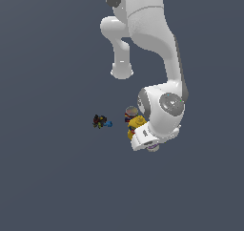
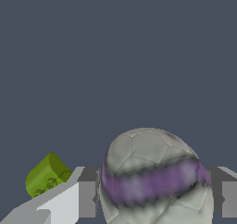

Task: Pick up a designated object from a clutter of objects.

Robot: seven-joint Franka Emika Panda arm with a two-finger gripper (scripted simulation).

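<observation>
Flat slate-grey ground (image 1: 47, 187) fills both views, bare of any marking. Seen from the exterior view, the white Panda arm (image 1: 152, 39) reaches down from the upper edge and bends over a small huddle of items, its wrist covering most of them; a yellow bottle (image 1: 136, 125) and a grey-topped round can (image 1: 131, 111) show just at the exterior view's left of the wrist, touching or nearly touching each other, and a dark multicoloured toy (image 1: 100, 121) lies apart from them, farther to the exterior view's left. From the wrist view, the gripper (image 2: 155, 200) sits with its grey fingers (image 2: 86, 199) on either side of the white ball (image 2: 152, 177), a roundish panelled thing with a purple band across its middle; the finger pads appear pressed against its sides, so the jaws look clamped on it, with the ball filling the gap between them. A green block (image 2: 46, 176) lies just beside one finger, on the ground, clear of the ball
</observation>
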